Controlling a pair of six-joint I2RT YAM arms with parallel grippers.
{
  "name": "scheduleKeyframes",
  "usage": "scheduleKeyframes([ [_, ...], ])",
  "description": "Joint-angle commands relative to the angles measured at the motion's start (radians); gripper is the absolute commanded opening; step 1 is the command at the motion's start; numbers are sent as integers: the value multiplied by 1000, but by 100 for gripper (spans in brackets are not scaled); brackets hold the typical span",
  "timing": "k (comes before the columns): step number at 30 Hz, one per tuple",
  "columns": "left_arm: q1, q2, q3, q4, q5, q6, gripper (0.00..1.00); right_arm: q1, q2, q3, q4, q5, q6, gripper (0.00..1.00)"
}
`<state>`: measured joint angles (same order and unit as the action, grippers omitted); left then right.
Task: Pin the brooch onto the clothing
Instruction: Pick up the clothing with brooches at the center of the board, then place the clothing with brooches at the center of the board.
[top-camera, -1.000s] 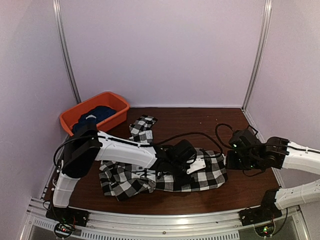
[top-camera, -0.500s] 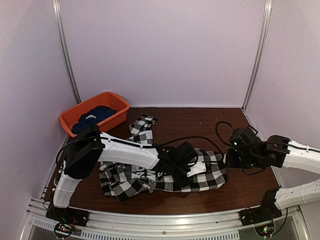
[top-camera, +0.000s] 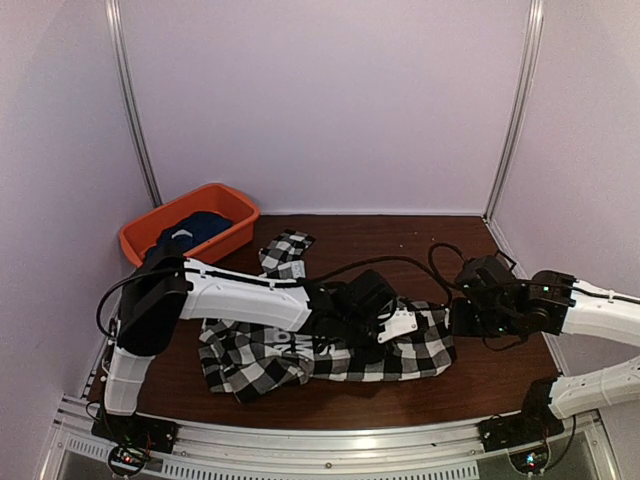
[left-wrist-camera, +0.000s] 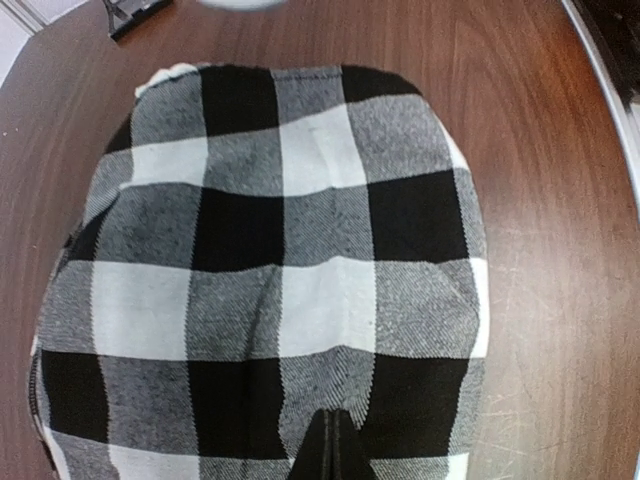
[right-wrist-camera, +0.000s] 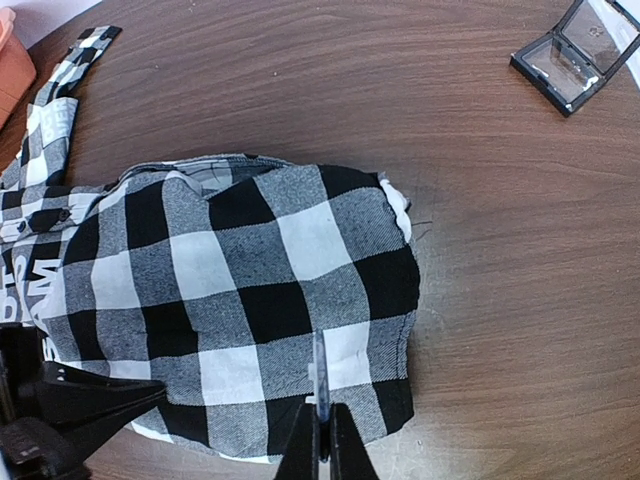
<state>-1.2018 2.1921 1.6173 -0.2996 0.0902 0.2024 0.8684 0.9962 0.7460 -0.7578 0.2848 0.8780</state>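
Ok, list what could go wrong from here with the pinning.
1. The right pincer holds the pin only at its tips; pushing could twist or drop it.
2. The shirt lies loose on the table; it may bunch or slide instead of being pierced.
3. The left pincer sits close beside the right one; the two could collide.

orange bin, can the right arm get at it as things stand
Probably not: the bin sits in the far left corner, and the left arm lies across the shirt between them.
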Motion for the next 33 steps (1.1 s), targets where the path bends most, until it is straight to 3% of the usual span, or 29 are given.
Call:
scheduleKeyframes([
  [1,-5,-68,8,53,-3,-13,0,-5,9,-8,8,-1,-7,0],
  [11,-3,-140,-80,115,-58,-33,0,-18,12,-23,45,-56,-6,0],
  [24,-4,-158,-143,188,-1,-65,0,-83,-71,-67,109,-158,-6,0],
  [33,-1,-187,-184,228,11,-61,22,-131,-81,-82,90,-174,-13,0],
])
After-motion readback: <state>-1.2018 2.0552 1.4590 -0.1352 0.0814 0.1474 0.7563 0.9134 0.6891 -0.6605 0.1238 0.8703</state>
